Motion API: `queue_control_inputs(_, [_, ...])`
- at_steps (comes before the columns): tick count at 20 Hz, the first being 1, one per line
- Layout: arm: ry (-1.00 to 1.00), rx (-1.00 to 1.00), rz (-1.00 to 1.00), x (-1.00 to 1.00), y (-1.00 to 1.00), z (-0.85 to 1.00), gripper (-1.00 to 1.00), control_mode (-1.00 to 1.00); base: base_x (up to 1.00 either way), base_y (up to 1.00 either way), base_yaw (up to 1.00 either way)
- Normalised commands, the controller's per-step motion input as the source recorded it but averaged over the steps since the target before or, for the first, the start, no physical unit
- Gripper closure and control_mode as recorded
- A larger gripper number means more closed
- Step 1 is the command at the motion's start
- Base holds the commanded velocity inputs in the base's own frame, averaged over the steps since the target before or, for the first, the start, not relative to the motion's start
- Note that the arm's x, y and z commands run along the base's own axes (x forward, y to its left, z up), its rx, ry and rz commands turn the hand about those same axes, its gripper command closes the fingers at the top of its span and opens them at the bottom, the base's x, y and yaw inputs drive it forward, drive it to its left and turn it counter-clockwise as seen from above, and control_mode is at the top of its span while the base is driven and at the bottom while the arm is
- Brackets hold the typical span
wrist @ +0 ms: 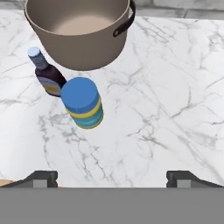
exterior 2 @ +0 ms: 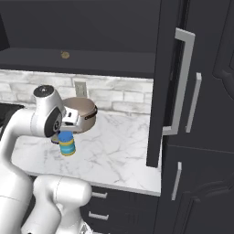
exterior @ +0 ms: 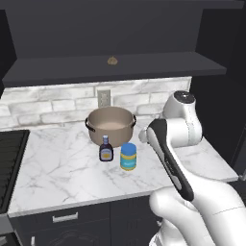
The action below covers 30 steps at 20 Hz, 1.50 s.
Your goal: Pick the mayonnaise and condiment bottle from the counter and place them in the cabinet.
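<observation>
With jaws wide and empty above the table, closing on the mayonnaise [wrist: 82, 107] may topple the condiment bottle [wrist: 48, 75] — close by, at its ten o'clock — or clip the pot [wrist: 78, 33].

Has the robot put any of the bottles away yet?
Not yet. The mayonnaise and the condiment bottle both stand on the counter, in front of the pot. The end effector is open above the counter, holding nothing. Both still have to go up into the cabinet.
</observation>
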Motion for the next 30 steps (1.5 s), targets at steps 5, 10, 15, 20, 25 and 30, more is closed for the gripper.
queue_control_inputs(5, [0.0, 0.0, 0.04, 0.0, 0.38, -0.37, -1.0, -1.0, 0.0, 0.0, 0.0])
queue_control_inputs(10, [0.0, 0.0, 0.04, 0.0, 0.32, -0.41, -1.0, -1.0, 0.0, 0.0, 0.0])
queue_control_inputs(15, [0.0, 0.0, 0.01, 0.0, 0.2, -0.39, -1.0, -1.0, 0.0, 0.0, 0.0])
queue_control_inputs(20, [0.0, 0.0, 0.0, 0.09, 0.09, -0.36, -1.0, -1.0, 0.0, 0.0, 0.0])
queue_control_inputs(25, [0.0, 0.0, 0.0, 0.26, 0.02, -0.28, -1.0, -1.0, 0.0, 0.0, 0.0])
queue_control_inputs(30, [0.0, 0.0, 0.0, 0.38, 0.0, -0.18, -1.0, -1.0, 0.0, 0.0, 0.0])
